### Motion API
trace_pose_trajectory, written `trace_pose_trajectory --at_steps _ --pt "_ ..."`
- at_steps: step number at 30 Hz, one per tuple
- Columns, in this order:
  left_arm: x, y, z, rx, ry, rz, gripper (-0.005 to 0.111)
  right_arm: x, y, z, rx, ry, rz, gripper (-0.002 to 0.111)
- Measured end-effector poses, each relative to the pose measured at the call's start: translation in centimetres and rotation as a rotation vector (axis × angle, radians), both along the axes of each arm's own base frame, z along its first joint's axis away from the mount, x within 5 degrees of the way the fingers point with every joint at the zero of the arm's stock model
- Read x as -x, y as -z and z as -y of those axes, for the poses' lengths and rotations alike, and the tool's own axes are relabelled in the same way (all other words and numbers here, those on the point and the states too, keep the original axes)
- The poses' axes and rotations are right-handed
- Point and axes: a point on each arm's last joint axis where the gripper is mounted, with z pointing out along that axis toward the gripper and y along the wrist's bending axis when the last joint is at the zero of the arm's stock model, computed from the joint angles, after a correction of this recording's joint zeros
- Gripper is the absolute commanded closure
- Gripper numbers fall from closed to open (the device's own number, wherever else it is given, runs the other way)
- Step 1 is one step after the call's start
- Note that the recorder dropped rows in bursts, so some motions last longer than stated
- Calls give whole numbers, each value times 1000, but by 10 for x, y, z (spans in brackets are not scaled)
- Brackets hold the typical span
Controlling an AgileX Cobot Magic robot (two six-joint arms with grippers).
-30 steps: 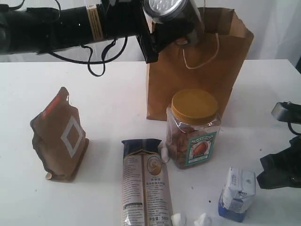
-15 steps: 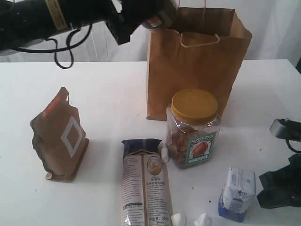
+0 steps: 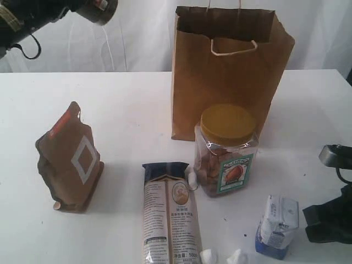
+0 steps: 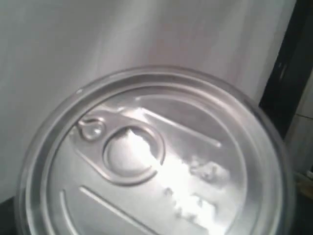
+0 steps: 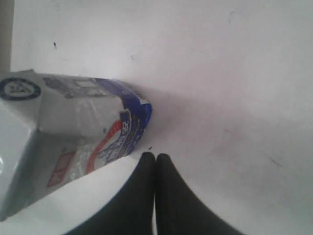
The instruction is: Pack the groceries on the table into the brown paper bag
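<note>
The brown paper bag (image 3: 225, 93) stands upright and open at the back of the table (image 3: 132, 110). My left gripper (image 3: 88, 6) is high at the far left, away from the bag, holding the dark pull-tab can (image 3: 101, 9). The can's silver lid (image 4: 156, 161) fills the left wrist view and hides the fingers. On the table are the brown pouch (image 3: 71, 159), the noodle packet (image 3: 170, 220), the yellow-lidded nut jar (image 3: 226, 151) and the blue-white carton (image 3: 278, 225). My right gripper (image 5: 155, 155) is shut and empty, low beside the carton (image 5: 83, 127). No grain bottle is in view.
Small white lumps lie by the noodle packet's end (image 3: 209, 256) and next to the jar (image 3: 192, 179). The jar stands directly in front of the bag. White curtain hangs behind the table.
My left arm has swung left from above the bag's mouth to the far upper left, with the can still in it. My right arm shifted slightly.
</note>
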Motion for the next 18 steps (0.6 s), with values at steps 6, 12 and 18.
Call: trace_pose_trajectory --at_steps 6,12,18 --pt "-27 -46 29 12 153 107 107 -1 0 1 6 5 7 108" --pt "-18 -58 54 -66 265 170 107 -2 0 1 13 10 15 108" --pt "-27 -37 55 -135 251 158 107 -2 1 1 12 10 13 108"
